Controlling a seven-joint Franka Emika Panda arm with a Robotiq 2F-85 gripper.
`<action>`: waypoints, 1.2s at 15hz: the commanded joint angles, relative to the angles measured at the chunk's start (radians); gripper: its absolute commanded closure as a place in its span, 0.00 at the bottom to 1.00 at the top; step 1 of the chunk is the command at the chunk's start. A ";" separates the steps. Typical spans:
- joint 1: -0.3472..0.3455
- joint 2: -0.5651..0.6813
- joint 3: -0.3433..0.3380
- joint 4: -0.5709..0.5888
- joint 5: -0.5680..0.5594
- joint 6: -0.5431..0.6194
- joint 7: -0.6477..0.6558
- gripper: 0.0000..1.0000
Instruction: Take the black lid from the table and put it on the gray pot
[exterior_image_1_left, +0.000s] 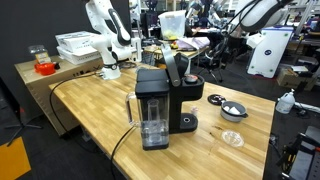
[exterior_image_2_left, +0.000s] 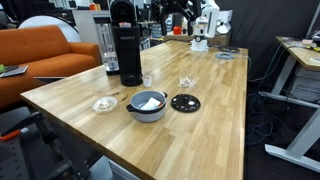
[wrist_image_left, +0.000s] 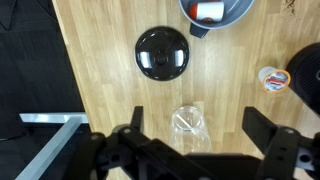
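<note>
The black lid (wrist_image_left: 162, 53) lies flat on the wooden table; it also shows in both exterior views (exterior_image_1_left: 216, 98) (exterior_image_2_left: 185, 102). The gray pot (wrist_image_left: 238, 12) stands just beside it, with something white and red inside, and shows in both exterior views (exterior_image_1_left: 233, 110) (exterior_image_2_left: 147, 113). My gripper (wrist_image_left: 197, 115) is open and empty, well above the table. In the wrist view the lid lies beyond the fingertips, and a clear glass (wrist_image_left: 190, 122) stands below, between the fingers.
A big black coffee machine (exterior_image_1_left: 160, 105) (exterior_image_2_left: 125, 45) stands near the pot. A pale translucent disc (exterior_image_2_left: 104, 103) (exterior_image_1_left: 232, 138) lies on the table. The clear glass also shows in an exterior view (exterior_image_2_left: 187, 80). A small orange-and-white round thing (wrist_image_left: 272, 78) sits by the machine.
</note>
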 joint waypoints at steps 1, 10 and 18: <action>-0.035 0.070 0.013 0.040 0.012 0.048 0.002 0.00; -0.099 0.227 0.079 0.109 0.147 0.057 -0.065 0.00; -0.117 0.331 0.056 0.135 0.093 0.096 -0.008 0.00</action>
